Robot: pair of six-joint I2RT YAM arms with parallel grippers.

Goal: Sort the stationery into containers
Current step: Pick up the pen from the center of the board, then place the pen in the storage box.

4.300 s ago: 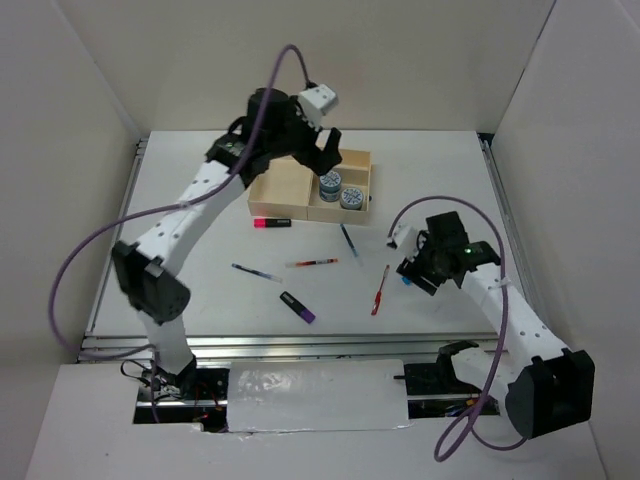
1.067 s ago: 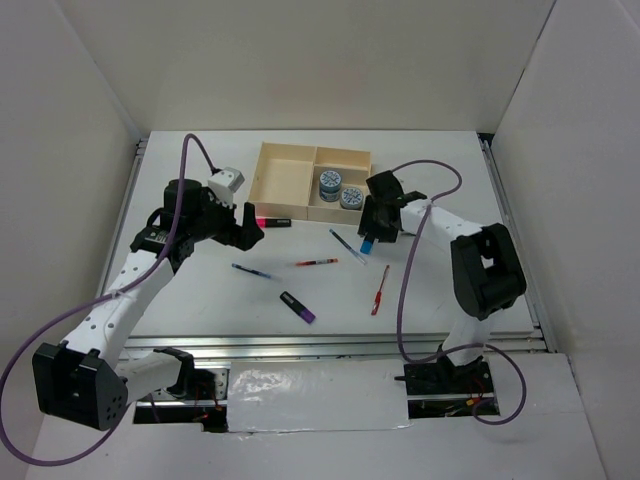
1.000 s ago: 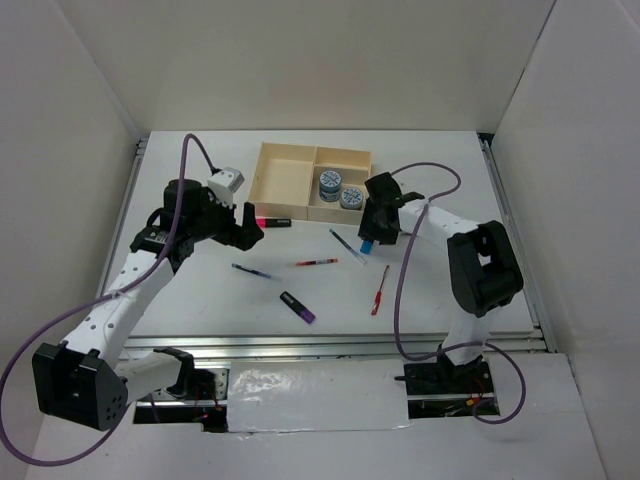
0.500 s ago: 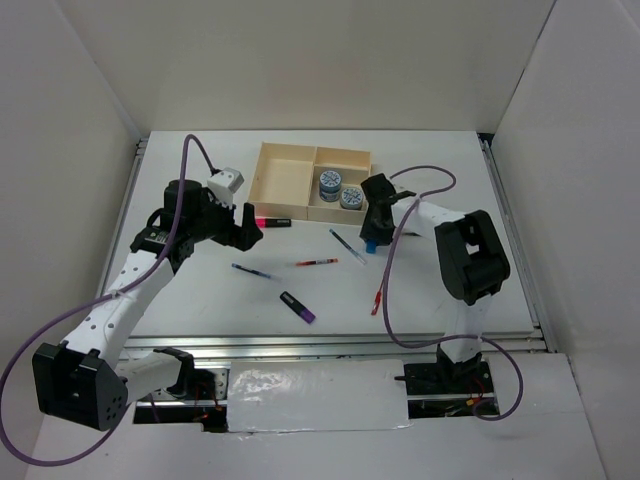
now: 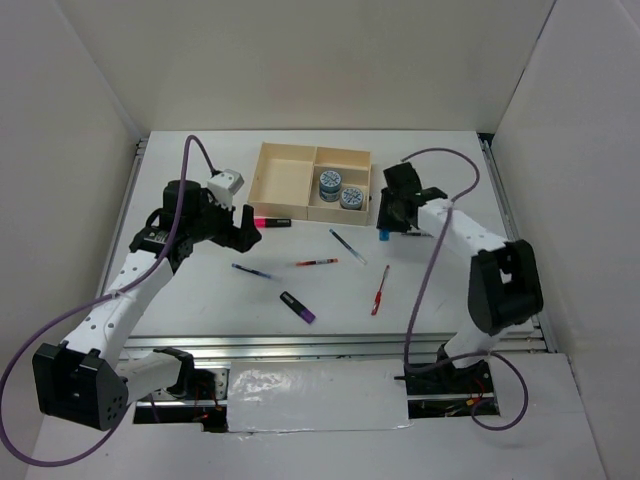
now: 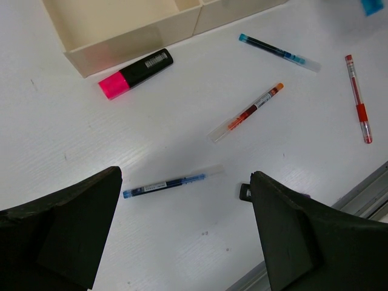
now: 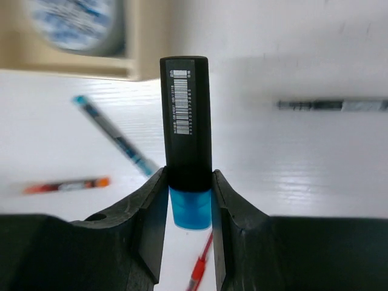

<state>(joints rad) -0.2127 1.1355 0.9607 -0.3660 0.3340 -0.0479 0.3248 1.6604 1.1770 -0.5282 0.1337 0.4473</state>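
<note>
The beige tray [image 5: 285,180] stands at the back middle with two patterned tape rolls [image 5: 339,190] in a right compartment. My right gripper [image 5: 385,226] is shut on a black highlighter with a blue end [image 7: 186,121], held just right of the tray's near right corner. My left gripper [image 5: 245,226] is open and empty, left of the pink-ended highlighter [image 5: 272,222], above the table [image 6: 185,242]. On the table lie two blue pens [image 5: 252,271] [image 5: 348,246], an orange-red pen [image 5: 316,262], a red pen [image 5: 380,290] and a purple-ended highlighter [image 5: 297,307].
The left wrist view shows the tray's near wall [image 6: 133,42], the pink highlighter [image 6: 136,74] and the pens spread out. A black pen [image 7: 333,105] lies to the right in the right wrist view. A metal rail [image 5: 300,345] runs along the table's near edge.
My right gripper has moved left and back with the blue-ended highlighter, and its arm has swung to the left. The left arm has moved left and down, away from the tray.
</note>
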